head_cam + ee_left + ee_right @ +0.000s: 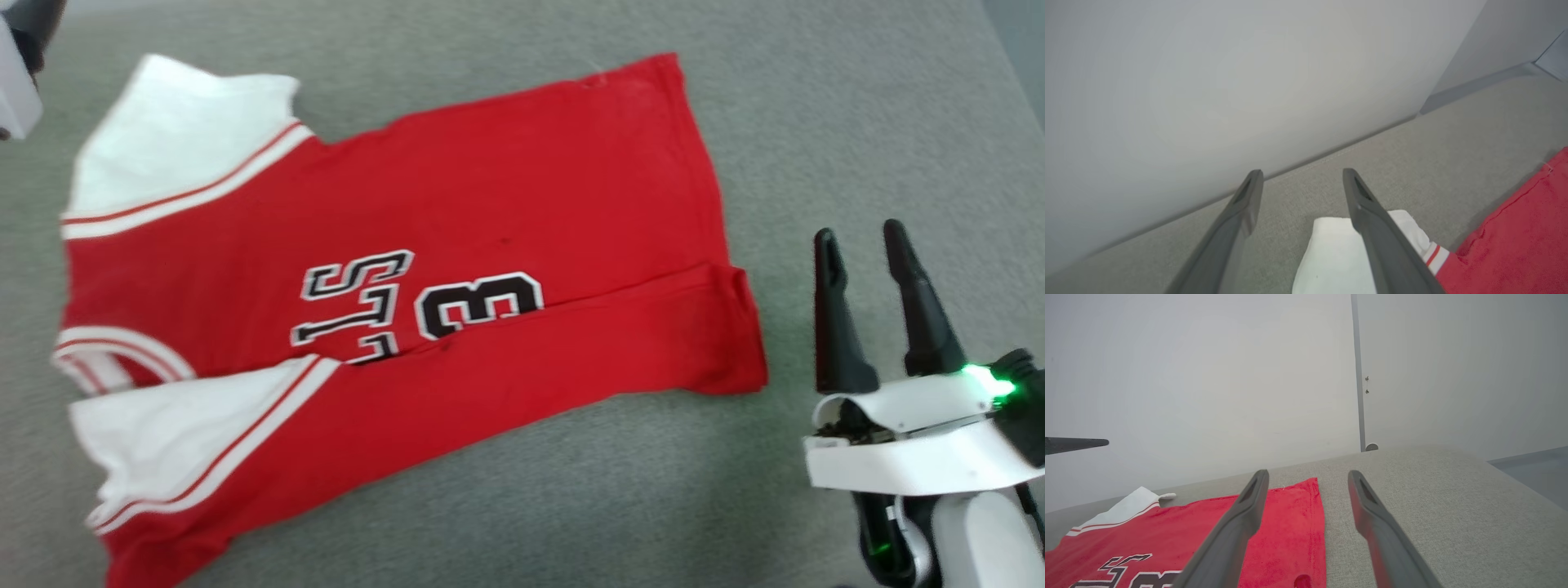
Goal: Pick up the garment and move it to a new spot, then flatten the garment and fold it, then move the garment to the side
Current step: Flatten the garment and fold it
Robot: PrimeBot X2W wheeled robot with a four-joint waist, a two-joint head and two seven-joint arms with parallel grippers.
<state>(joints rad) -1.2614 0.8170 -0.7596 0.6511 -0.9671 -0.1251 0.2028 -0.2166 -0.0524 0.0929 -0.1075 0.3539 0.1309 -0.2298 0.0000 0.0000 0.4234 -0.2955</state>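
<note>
- Lying flat on the grey fabric surface [816, 98], the garment [506, 188] fills the left and middle of the head view, collar toward the left edge and hem toward the right.
- Its front faces up; a long strip along the lower edge is folded over the front, and that fold's edge cuts across the black, white-outlined print [408, 302], hiding part of it.
- One white sleeve [180, 139] spreads at the upper left, the other [163, 441] at the lower left on the folded strip; both carry red-and-white trim.
- The striped collar [114, 359] sits at the left edge between the sleeves.
- The right end effector [859, 233] is at the lower right of the head view, just off the hem corner, fingers spread wide and holding nothing; it does not touch the cloth.
- In the right wrist view the same end effector [1308, 475] stands wide, with the garment [1180, 535] at the lower left, passing behind the left finger.
- The left end effector [1302, 173] is wide and empty in its own view, with a white sleeve [1331, 261] low in the frame between its fingers; contact cannot be told.
- Red cloth [1515, 253] shows at that view's lower right.
- A pale wall [1208, 81] rises behind the surface.
</note>
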